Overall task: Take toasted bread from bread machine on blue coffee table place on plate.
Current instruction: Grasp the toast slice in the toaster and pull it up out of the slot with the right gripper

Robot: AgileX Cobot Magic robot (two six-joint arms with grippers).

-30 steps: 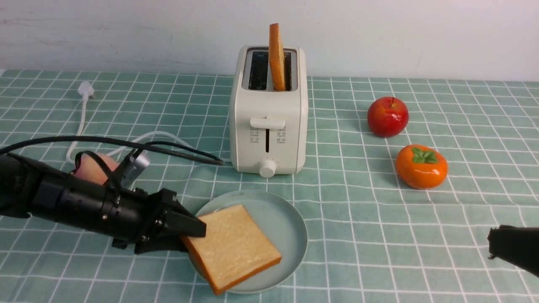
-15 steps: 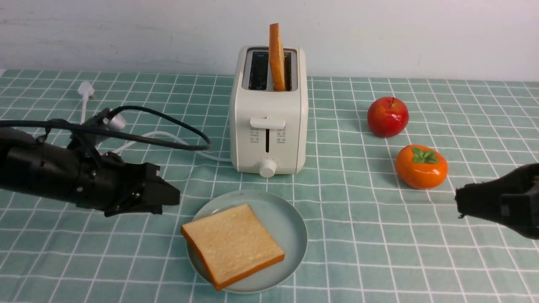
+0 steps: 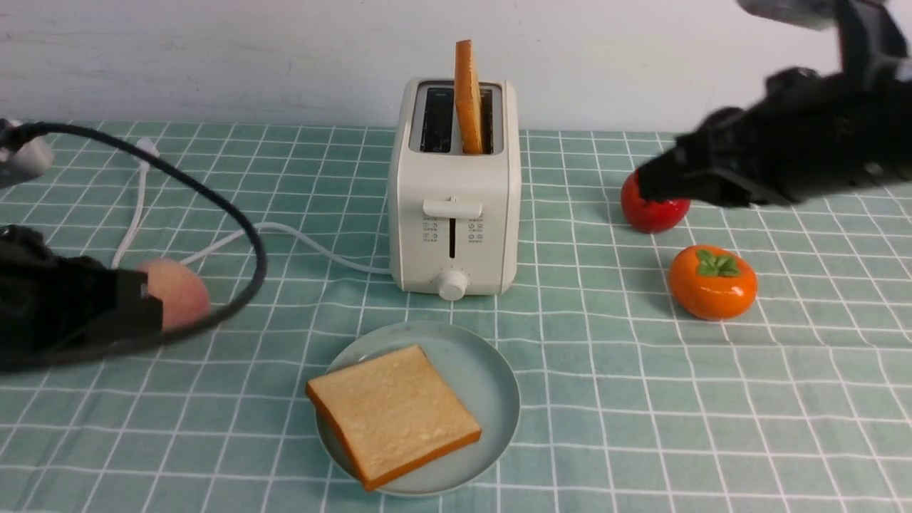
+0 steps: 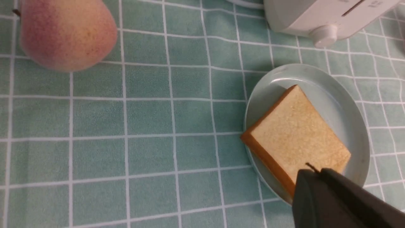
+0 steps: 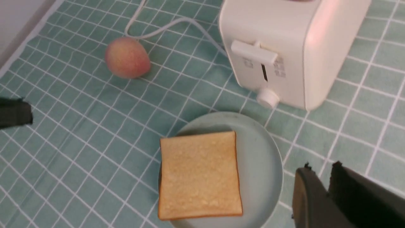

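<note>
The cream-white bread machine (image 3: 454, 214) stands at the middle back of the blue coffee table (image 3: 641, 399). One toasted bread slice (image 3: 467, 96) stands upright in its right slot; the left slot is empty. The other slice (image 3: 392, 413) lies flat on the pale plate (image 3: 484, 370), overhanging its front-left rim. My left gripper (image 3: 149, 313) is raised at the far left, shut and empty (image 4: 313, 172). My right gripper (image 3: 645, 187) is raised to the right of the bread machine, in front of the apple, its jaws almost together and empty (image 5: 319, 169).
A peach (image 3: 174, 292) lies just by my left gripper. A red apple (image 3: 659, 212) and an orange persimmon (image 3: 712, 281) sit right of the bread machine. The white cord (image 3: 299, 239) runs left from the bread machine to its plug (image 3: 146, 149).
My left gripper let go of the slice on the plate and drew back to the far left. My right arm rose from the lower right up and leftward toward the bread machine.
</note>
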